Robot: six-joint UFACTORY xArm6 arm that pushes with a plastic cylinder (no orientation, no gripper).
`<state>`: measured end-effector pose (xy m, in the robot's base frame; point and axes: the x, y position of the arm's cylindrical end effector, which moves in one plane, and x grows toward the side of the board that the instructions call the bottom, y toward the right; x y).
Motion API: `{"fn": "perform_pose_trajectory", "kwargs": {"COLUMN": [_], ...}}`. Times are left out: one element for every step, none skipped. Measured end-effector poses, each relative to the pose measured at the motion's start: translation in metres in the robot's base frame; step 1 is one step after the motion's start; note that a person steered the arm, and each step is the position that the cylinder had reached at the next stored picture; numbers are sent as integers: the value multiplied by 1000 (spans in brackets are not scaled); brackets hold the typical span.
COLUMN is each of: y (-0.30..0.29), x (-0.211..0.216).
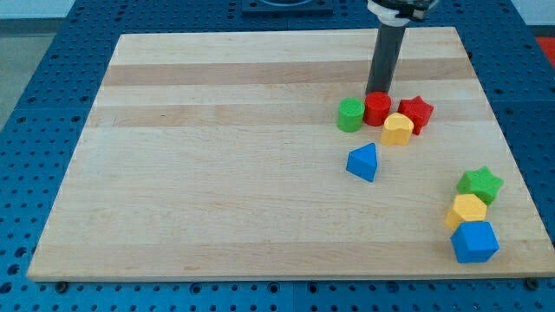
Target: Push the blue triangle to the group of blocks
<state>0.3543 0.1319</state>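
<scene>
Camera view: my tip, with no jaws to open or close, touches the red cylinder; blue triangle sits below it, near the group on the worktop.

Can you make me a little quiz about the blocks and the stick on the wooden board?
1. True or false: my tip touches the blue triangle.
2. Which block sits nearest my tip? A) red cylinder B) blue cube C) green star
3. Fill in: the blue triangle lies toward the view's ____ from the yellow block in the top group.

Key: 1 false, it is apart, beyond the red cylinder. 2 A. 3 bottom.
</scene>
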Motion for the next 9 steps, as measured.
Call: {"fn": "perform_pose_trajectory", "kwargs": {"y": [-21,-69,-104,-118,-117,-93,-48,-48,-48], "x": [0,0,8,70,164,246,252,246,180]}}
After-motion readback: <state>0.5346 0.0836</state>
